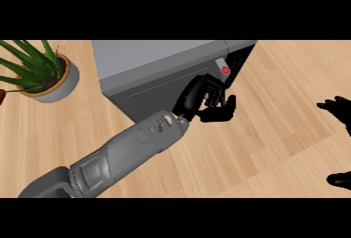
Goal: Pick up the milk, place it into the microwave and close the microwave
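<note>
The grey microwave (161, 56) stands at the top centre of the wooden counter, and its door (147, 95) looks shut or nearly shut. A control panel with a red button (225, 70) sits at the door's right end. My left arm reaches in from the lower left. Its hand (214, 106) is curled, with bent fingers against the microwave's front just below the panel. My right hand (336, 108) rests open at the right edge, holding nothing. No milk shows anywhere in view.
A potted green plant (42, 74) in a grey pot stands at the left, beside the microwave. A small red thing (3, 95) peeks in at the left edge. Bare wooden counter (274, 135) spreads in front of and right of the microwave.
</note>
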Available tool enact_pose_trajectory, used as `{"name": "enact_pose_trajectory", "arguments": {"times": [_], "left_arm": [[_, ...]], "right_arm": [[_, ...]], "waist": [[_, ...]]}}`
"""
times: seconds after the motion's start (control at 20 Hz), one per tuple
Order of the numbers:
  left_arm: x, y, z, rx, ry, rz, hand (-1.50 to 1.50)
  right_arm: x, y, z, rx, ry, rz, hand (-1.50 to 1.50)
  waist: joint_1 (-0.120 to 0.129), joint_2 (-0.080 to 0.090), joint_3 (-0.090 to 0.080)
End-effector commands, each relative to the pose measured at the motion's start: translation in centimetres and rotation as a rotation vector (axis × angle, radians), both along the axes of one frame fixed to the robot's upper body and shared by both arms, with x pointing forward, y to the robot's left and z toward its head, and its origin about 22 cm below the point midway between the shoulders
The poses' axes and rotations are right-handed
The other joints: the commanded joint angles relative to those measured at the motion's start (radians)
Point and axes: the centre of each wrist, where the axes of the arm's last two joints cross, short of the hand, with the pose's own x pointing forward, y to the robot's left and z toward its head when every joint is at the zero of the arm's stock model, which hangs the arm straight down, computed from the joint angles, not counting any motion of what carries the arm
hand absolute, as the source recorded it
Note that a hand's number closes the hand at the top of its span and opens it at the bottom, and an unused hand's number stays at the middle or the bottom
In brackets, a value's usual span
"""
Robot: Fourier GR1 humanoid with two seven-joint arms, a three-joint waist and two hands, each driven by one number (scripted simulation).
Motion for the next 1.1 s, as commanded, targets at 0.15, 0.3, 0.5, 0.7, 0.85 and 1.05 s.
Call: {"name": "enact_pose_trajectory", "arguments": {"times": [0.15,0.3,0.5,0.7,0.85,1.05], "left_arm": [[-0.5,-3.3,2.3,-0.038,-0.031,-0.064,1.5],[-0.4,-3.3,2.4,-0.045,-0.033,-0.052,1.5],[-0.5,-3.1,1.9,-0.042,-0.036,-0.023,1.5],[-0.5,-3.2,2.1,-0.059,-0.033,-0.004,1.5],[-0.5,-3.1,1.9,-0.064,-0.044,0.013,1.5],[-0.4,-3.0,1.7,-0.066,-0.046,0.036,1.5]], "right_arm": [[1.1,2.9,3.4,-0.096,-0.085,0.299,1.5],[1.0,4.3,3.6,-0.108,-0.085,0.355,1.5],[0.8,5.4,4.5,-0.116,-0.105,0.387,1.5],[0.4,6.5,4.9,-0.135,-0.101,0.436,1.5],[0.2,7.2,5.2,-0.129,-0.109,0.451,1.5],[-0.3,7.5,5.1,-0.136,-0.095,0.467,1.5]], "waist": [[-0.022,-0.004,0.003],[-0.031,-0.004,0.004],[-0.051,-0.006,0.005],[-0.069,-0.01,0.004],[-0.078,-0.007,0.004],[-0.083,-0.005,0.006]]}}
